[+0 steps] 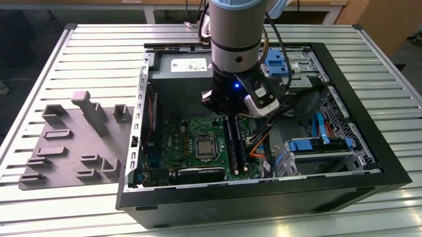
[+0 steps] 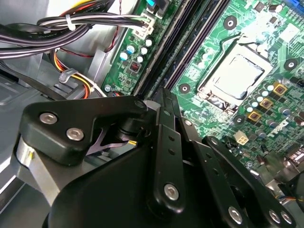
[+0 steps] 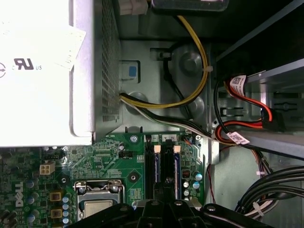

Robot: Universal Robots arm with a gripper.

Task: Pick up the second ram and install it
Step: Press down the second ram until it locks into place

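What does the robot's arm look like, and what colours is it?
The arm is a fat silver-grey tube with a pale blue cap and black cables alongside. Its wrist has a black block with a small blue light. The gripper is black, built from flat bars with shiny silver screws.

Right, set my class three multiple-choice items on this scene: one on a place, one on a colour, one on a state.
1. Relative to the computer case, where is the grey tray?
A. on the table, at the exterior view's left of the case
B. inside the case
C. on top of the case

2. What colour are the drive brackets?
A. red
B. blue
C. white

3. How is the case?
A. closed
B. open, with the motherboard exposed
C. upright with its panel on

Answers: 1 A, the tray lies on the slats beside the case. 2 B, the brackets are blue in the exterior view. 3 B, the board shows through the open side.
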